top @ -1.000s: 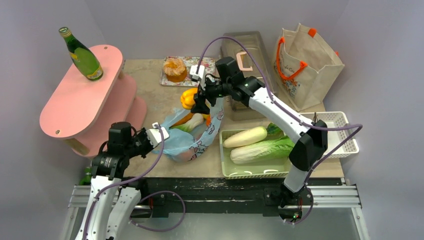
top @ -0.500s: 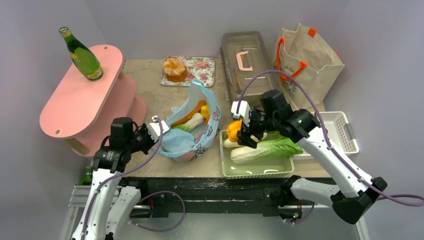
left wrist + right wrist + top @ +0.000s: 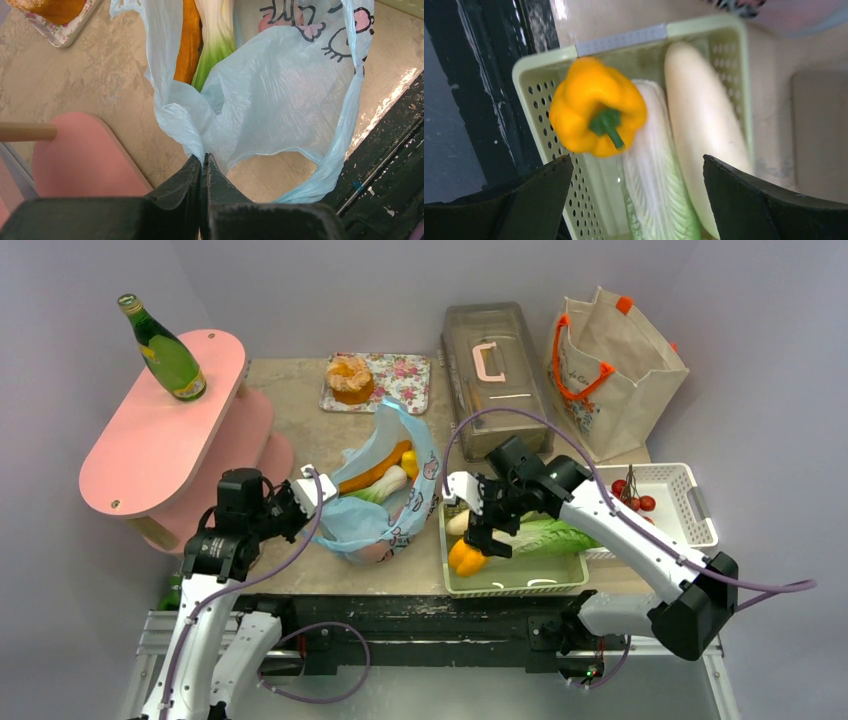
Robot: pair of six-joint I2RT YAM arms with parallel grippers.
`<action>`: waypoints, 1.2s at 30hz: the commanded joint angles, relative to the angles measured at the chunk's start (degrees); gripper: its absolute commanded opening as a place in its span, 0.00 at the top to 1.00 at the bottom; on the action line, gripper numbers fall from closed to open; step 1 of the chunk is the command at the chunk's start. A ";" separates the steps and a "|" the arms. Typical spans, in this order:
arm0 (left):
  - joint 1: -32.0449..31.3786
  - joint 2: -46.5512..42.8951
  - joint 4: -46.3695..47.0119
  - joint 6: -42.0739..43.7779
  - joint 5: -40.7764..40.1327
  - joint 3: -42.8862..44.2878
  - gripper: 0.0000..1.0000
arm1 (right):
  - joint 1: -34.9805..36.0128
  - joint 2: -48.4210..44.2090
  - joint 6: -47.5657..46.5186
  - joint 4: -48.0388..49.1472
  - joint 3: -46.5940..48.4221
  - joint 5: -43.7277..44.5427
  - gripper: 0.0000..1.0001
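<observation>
A yellow bell pepper (image 3: 464, 557) (image 3: 595, 114) lies at the near left corner of the pale green basket (image 3: 520, 583) (image 3: 539, 62), beside a Chinese cabbage (image 3: 545, 537) (image 3: 656, 190) and a white radish (image 3: 459, 521) (image 3: 701, 120). My right gripper (image 3: 483, 532) (image 3: 638, 167) hovers open just above the pepper, nothing between its fingers. My left gripper (image 3: 303, 502) (image 3: 202, 161) is shut on the rim of the light blue plastic bag (image 3: 385, 512) (image 3: 275, 95). The bag holds a carrot (image 3: 190, 37) and a green-white vegetable (image 3: 216, 35).
A pink three-tier shelf (image 3: 160, 430) with a green bottle (image 3: 165, 350) stands at the left. A floral tray with a pastry (image 3: 352, 378), a clear lidded box (image 3: 493, 360), a tan tote bag (image 3: 610, 370) and a white basket with cherries (image 3: 675, 502) fill the back and right.
My right arm carried the yellow pepper from above the bag over to the green basket, lowered it to the near left corner and let go. The left gripper kept its hold on the bag.
</observation>
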 commanded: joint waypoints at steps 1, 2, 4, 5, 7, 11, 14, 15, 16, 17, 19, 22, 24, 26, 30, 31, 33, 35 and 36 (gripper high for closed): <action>0.33 -0.85 0.54 0.08 2.29 2.29 1.00 | 0.18 1.01 1.97 0.15 15.20 -7.84 0.01; 0.26 -1.18 0.59 -0.01 2.61 2.23 1.00 | 0.33 1.96 2.73 0.37 18.03 -9.28 0.01; 0.33 -2.15 0.13 -0.13 3.75 2.61 1.00 | 0.93 4.58 3.83 1.90 23.85 -11.19 0.02; 0.26 -2.94 -0.02 -0.01 4.72 2.77 1.00 | 0.98 5.62 4.76 4.02 26.22 -12.45 0.06; 0.24 -4.74 0.13 0.39 6.72 2.72 1.00 | 1.60 6.91 9.14 12.76 28.13 -13.96 0.28; 0.17 -6.33 0.28 0.88 7.99 2.85 1.00 | 7.87 12.55 14.31 28.83 27.79 -9.76 0.69; 0.14 -5.88 -0.63 1.62 7.44 3.67 1.00 | 10.75 20.38 10.25 30.26 30.66 -7.83 0.76; 0.17 -5.88 -0.82 1.63 7.22 3.93 1.00 | 11.09 22.52 8.04 30.63 30.49 -6.97 0.77; 0.16 -5.89 -0.92 1.59 6.86 4.14 1.00 | 11.25 24.43 5.75 31.21 30.06 -5.84 0.77; 0.19 -5.88 -0.92 1.10 6.53 4.33 1.00 | 11.27 26.45 3.59 31.74 29.39 -4.97 0.78; 0.22 -5.59 -0.60 -0.81 6.16 4.89 1.00 | 11.30 29.53 -2.14 31.99 28.94 -4.62 0.78; 0.19 -4.67 -2.19 -1.86 6.66 5.98 1.00 | 10.22 32.66 -10.35 32.83 27.80 -3.17 0.68; 0.22 -4.35 -2.23 -2.05 6.48 5.84 1.00 | 9.02 33.96 -15.27 34.84 25.38 -4.59 0.54; 0.24 -4.43 -1.95 -2.04 6.41 5.57 1.00 | 8.23 35.38 -20.35 36.71 22.89 -5.50 0.41; 0.22 -3.28 -1.64 -2.31 6.52 5.53 1.00 | 7.15 39.62 -29.65 43.05 19.26 -7.64 0.26; 0.23 -3.12 -1.53 -2.32 6.45 5.59 1.00 | 7.14 40.72 -30.82 43.24 20.00 -7.83 0.24; 0.23 -2.91 -1.45 -2.45 6.26 5.46 1.00 | 7.14 42.96 -32.43 42.94 21.86 -8.22 0.22; 0.24 -2.73 -1.51 -2.49 6.21 5.27 1.00 | 7.14 45.46 -34.48 41.28 23.76 -8.19 0.21; 0.24 -2.72 -1.56 -2.43 6.11 5.22 1.00 | 7.14 46.76 -35.22 39.95 24.57 -7.90 0.21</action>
